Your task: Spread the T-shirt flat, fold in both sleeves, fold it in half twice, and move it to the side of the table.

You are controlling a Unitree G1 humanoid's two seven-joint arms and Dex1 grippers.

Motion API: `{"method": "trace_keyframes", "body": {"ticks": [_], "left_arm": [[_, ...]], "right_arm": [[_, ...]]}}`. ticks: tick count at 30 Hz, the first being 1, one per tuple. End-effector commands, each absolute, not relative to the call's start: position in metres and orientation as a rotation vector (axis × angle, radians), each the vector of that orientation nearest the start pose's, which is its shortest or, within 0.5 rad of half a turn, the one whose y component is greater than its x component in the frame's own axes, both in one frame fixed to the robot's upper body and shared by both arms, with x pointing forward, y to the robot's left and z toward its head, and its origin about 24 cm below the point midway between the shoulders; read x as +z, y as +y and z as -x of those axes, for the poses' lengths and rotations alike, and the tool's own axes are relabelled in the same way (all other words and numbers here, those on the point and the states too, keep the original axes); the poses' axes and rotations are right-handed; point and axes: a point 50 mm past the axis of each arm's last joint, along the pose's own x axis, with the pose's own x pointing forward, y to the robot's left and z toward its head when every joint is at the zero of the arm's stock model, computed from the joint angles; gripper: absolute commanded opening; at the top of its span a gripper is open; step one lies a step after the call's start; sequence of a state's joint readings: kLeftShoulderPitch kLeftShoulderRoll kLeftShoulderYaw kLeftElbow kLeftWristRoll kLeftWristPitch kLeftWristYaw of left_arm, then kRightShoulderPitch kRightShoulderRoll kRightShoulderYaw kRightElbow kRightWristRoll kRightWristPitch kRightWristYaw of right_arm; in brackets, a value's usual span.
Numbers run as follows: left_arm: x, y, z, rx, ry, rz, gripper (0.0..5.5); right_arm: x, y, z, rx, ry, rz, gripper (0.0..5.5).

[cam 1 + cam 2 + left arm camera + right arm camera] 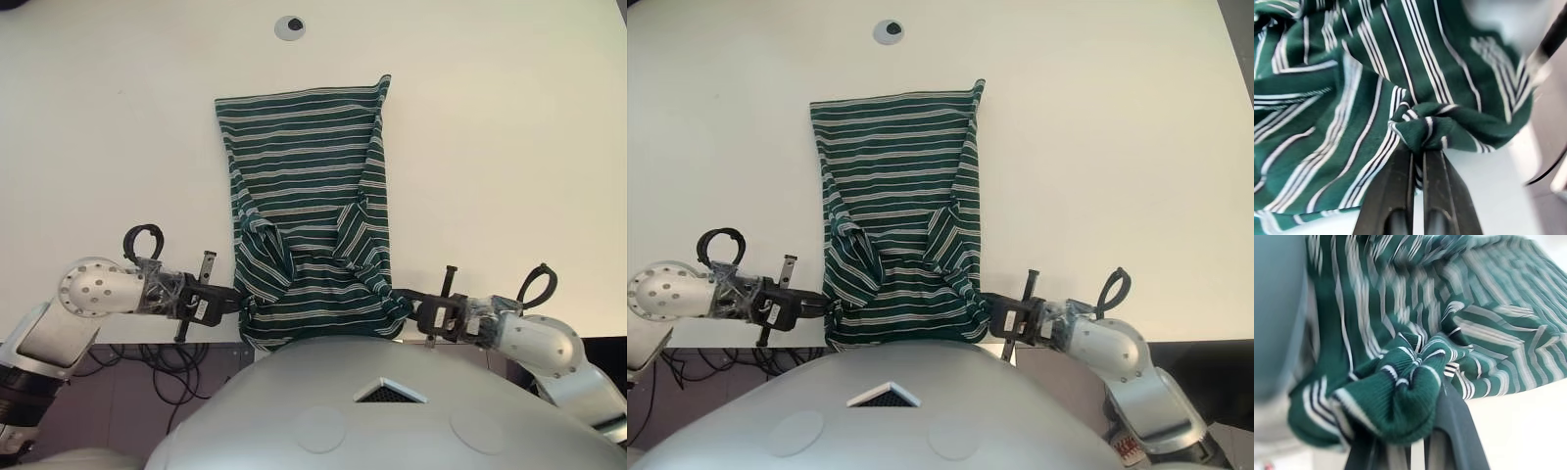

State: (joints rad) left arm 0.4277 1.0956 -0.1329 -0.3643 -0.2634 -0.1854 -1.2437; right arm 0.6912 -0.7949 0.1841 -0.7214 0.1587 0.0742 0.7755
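A dark green T-shirt with white stripes [304, 166] lies lengthwise on the white table [108, 147], both sleeves folded in so it forms a narrow strip. Its near end hangs bunched at the table's front edge. My left gripper [243, 302] is shut on the near left corner of the T-shirt [1422, 129], with cloth pinched between the black fingers [1393, 196]. On the other side, my right gripper [404, 300] is shut on the near right corner, where green ribbed fabric [1410, 396] bulges over its fingers [1459, 431].
A small round grey grommet [290, 27] is set in the table at the far edge, beyond the shirt. Bare tabletop stretches wide to the left and right [509, 147] of the shirt. Black cables [162, 362] hang below the table's front edge.
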Motion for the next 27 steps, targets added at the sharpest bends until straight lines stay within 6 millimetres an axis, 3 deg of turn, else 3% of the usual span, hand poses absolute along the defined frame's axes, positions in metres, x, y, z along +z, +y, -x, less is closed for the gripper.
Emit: {"method": "trace_keyframes", "body": {"ticks": [1, 5, 8, 12, 18, 27], "left_arm": [[0.099, 0.223, -0.133, -1.64, 0.475, -0.3, 0.0], [0.105, 0.23, -0.131, -1.609, 0.487, -0.121, 0.0], [0.114, 0.226, -0.15, -1.488, 0.371, -0.043, 0.0], [0.122, 0.224, -0.173, -1.349, 0.29, 0.049, 0.0], [0.117, 0.231, -0.216, -1.037, 0.323, 0.205, 0.0], [0.078, 0.234, -0.254, -0.726, 0.552, 0.209, 0.0]], "right_arm": [[0.094, -0.154, -0.09, 1.204, 0.324, 0.106, 0.06], [0.113, -0.156, -0.089, 1.226, 0.298, -0.054, 0.06], [0.129, -0.159, -0.108, 1.163, 0.21, -0.145, 0.06], [0.136, -0.16, -0.127, 1.138, 0.193, -0.158, 0.06], [0.134, -0.16, -0.179, 1.064, 0.263, -0.131, 0.06], [0.109, -0.154, -0.263, 1.06, 0.563, -0.213, 0.06]]}}
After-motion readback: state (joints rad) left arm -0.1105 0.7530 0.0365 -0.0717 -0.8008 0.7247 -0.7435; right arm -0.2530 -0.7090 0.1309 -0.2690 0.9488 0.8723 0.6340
